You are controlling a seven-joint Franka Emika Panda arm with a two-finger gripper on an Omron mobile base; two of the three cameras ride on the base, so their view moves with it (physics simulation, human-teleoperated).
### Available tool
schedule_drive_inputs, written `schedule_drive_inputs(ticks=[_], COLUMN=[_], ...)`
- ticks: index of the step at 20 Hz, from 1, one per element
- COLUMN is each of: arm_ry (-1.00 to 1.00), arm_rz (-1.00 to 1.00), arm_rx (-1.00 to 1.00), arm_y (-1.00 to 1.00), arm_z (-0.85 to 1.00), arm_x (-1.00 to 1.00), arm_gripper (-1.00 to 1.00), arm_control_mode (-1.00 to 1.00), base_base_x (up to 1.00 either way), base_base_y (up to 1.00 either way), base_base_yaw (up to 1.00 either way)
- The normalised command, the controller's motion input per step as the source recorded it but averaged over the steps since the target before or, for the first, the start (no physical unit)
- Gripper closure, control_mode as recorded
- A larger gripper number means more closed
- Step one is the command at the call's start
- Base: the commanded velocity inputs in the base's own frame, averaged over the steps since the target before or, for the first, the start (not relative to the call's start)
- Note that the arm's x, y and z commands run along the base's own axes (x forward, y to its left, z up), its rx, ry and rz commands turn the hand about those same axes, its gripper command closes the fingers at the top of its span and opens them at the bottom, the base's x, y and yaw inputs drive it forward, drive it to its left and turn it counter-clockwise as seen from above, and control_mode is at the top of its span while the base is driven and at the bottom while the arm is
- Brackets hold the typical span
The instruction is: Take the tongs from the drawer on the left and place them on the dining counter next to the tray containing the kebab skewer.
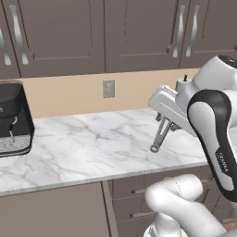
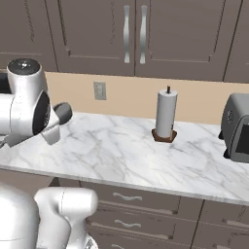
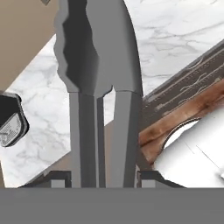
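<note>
My gripper (image 1: pixel 167 124) is shut on the tongs (image 1: pixel 160 138), slim grey metal ones that hang down and to the left from the hand. Their small ring end hovers just above the long marble worktop (image 1: pixel 92 143) near its front edge. In the hand view the tongs (image 3: pixel 118 57) run up between my gripper (image 3: pixel 103 177), their scalloped tips pointing away. Shut drawer fronts (image 2: pixel 127 197) with wavy handles sit under the worktop; I cannot tell which is the task's drawer. The dining counter, the tray and the kebab skewer are out of view.
A black coffee machine (image 1: pixel 14 118) stands at the worktop's left end. A paper towel roll (image 2: pixel 165 116) and a grey toaster (image 2: pixel 238 129) stand to the right. Wall cabinets (image 2: pixel 136 34) hang above. Wooden floor (image 3: pixel 183 113) lies below the counter's edge.
</note>
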Motion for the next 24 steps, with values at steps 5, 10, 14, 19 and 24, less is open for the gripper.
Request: schedule_drive_inputs(ticks=[5,10,14,19,24], arm_ry=[-0.28,-0.02,0.0,0.0,0.0], arm_rz=[0.05,0.02,0.0,0.0,-0.21], arm_rx=[0.01,0.0,0.0,0.0,0.0], arm_y=[-0.74,-0.11,0.0,0.0,-0.29], arm_z=[0.35,0.0,0.0,-0.01,-0.02], arm_x=[0.26,0.01,0.0,-0.13,-0.67], arm_gripper=[1.0,1.0,1.0,1.0,1.0], arm_control_mode=[-1.0,-1.0,-1.0,-1.0,-1.0], base_base_x=[0.0,0.0,0.0,0.0,0.0], base_base_y=[0.0,0.0,0.0,0.0,0.0], base_base_yaw=[0.0,0.0,0.0,0.0,0.0])
